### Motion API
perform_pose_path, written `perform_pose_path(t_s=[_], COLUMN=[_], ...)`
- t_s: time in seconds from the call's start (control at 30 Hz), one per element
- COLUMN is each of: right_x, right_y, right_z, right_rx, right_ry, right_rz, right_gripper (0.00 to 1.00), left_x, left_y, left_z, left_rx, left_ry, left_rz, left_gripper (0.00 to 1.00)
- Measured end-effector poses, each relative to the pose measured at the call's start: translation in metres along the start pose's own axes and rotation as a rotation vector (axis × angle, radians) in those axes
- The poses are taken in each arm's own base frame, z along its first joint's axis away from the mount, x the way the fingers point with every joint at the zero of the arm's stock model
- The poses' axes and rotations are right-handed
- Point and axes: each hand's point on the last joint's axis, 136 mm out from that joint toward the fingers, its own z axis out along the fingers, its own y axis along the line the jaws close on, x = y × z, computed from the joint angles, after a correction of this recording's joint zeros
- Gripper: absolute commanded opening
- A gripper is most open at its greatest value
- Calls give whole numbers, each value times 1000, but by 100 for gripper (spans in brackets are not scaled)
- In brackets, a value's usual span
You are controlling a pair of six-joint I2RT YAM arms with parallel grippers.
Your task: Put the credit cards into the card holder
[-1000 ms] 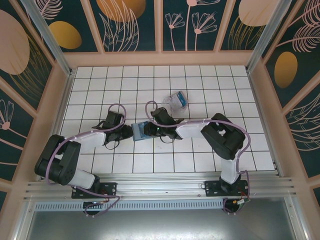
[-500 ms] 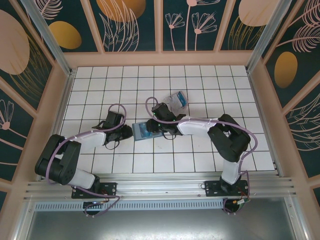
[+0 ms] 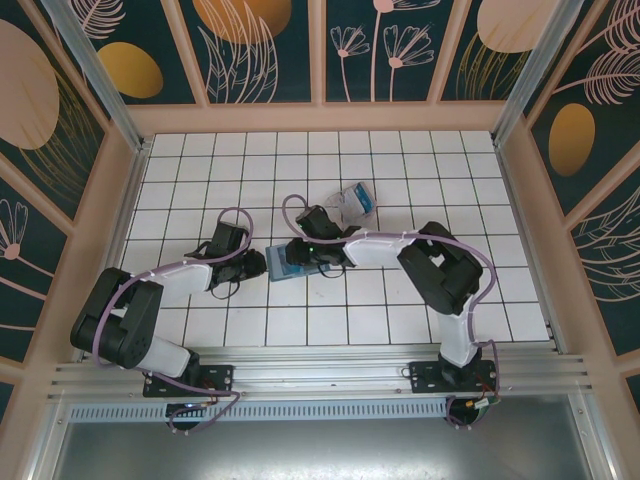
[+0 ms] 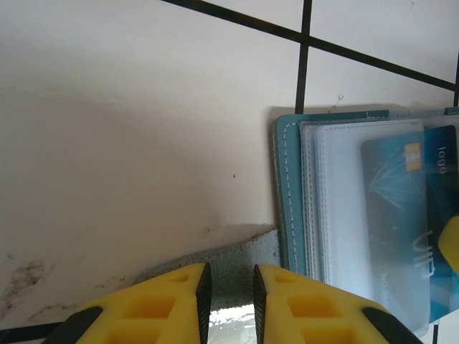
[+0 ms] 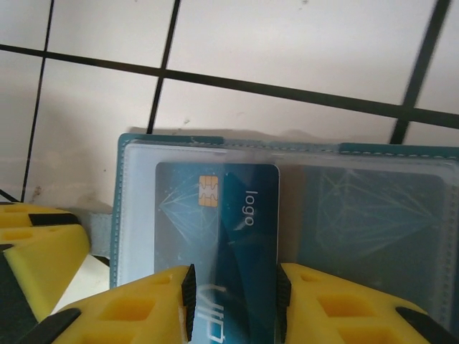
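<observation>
Open wallet [image 5: 287,236] on tabletop [image 4: 143,107]; right jaws part open over blue card [image 5: 233,244] partly in its pocket; left jaws part open over grey flap [image 4: 229,269] beside wallet's edge.

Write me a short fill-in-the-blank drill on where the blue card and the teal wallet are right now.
1. The open teal folding wallet lies on the white ____ table.
2. The dark blue plastic card sits beneath the right gripper's yellow ____.
3. Beside its gold chip, the card reads "____".
4. The left gripper's fingers are parted over a grey ____ at the wallet's edge.

Missing words: tiled; fingers; logo; flap
</observation>
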Motion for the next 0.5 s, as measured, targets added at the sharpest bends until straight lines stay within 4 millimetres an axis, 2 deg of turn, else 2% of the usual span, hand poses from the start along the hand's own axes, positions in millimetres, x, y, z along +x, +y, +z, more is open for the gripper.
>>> perform_pose_path(t_s=[0.17, 0.3, 0.33, 0.43, 0.5], right_x=[6, 6, 7, 6, 6], right_y=[19, 18, 18, 17, 16], right_z=[5, 9, 9, 9, 7], right_rx=[-19, 7, 10, 16, 19], right_ry=[14, 20, 20, 19, 14], right_rz=[-27, -32, -31, -35, -39], right_gripper=[38, 37, 38, 38, 38], left_x=[0, 0, 0, 0, 0], left_y=[0, -1, -1, -3, -5], left_z=[1, 0, 0, -1, -3], left_rx=[8, 11, 13, 24, 30], left_ry=[-5, -4, -4, -1, 1], left_rz=[-3, -8, -9, -14, -11], left_gripper=[26, 26, 27, 42, 44])
